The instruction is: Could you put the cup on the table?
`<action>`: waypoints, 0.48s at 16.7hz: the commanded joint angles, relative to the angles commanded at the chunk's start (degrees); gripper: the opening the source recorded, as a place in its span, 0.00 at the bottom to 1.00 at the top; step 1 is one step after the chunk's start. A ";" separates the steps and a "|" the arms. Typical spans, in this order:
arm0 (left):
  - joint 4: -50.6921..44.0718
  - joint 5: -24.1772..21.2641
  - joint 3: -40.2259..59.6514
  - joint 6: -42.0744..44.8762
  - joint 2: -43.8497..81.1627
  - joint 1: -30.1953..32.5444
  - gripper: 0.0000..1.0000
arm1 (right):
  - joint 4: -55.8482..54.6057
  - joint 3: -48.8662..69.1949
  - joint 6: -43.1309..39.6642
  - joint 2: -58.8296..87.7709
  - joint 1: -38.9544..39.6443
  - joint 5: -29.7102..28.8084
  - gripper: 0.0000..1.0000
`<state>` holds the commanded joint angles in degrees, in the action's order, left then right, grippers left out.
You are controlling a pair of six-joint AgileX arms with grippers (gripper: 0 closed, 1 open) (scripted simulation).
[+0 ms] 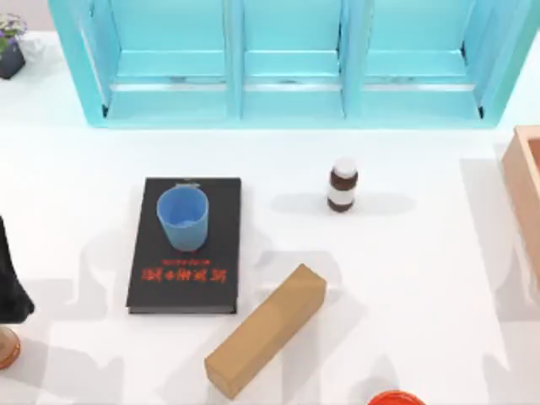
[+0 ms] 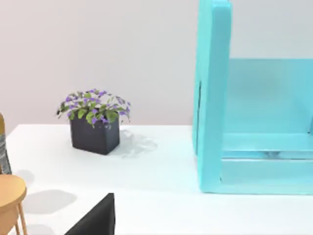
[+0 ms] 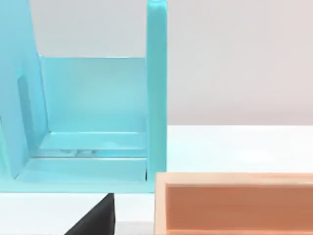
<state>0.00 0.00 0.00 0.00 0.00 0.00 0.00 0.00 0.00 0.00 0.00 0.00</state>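
Cup (image 1: 183,217): stood on the book (image 1: 186,270), toward its far end.
Book: lay on the table (image 1: 422,278), left of centre.
Box (image 1: 266,330): lay just right of the book.
Bottle (image 1: 342,185): stood right of the book.
Shelf (image 1: 291,101): stood behind all.

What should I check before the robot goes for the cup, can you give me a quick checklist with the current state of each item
1. Cup upright, mouth up, standing on the black book: ok.
2. Nothing lying over the cup or leaning against it: ok.
3. Bare table to set it on, for example between the book and the brown bottle: ok.
4. Cardboard box lies near the book's lower right corner and could crowd a set-down there: not ok, choose another spot.
5. Left arm at the table's left edge, apart from the cup: ok.
6. Left gripper fingers open: cannot tell.
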 joint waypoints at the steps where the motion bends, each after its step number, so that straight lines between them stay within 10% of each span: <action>1: 0.00 0.00 0.00 0.00 0.00 0.00 1.00 | 0.00 0.00 0.00 0.00 0.00 0.00 1.00; 8: -7.94 -0.49 10.93 -2.75 11.71 3.48 1.00 | 0.00 0.00 0.00 0.00 0.00 0.00 1.00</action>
<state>-7.94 -0.49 10.93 -2.75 11.71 3.48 0.00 0.00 0.00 0.00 0.00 0.00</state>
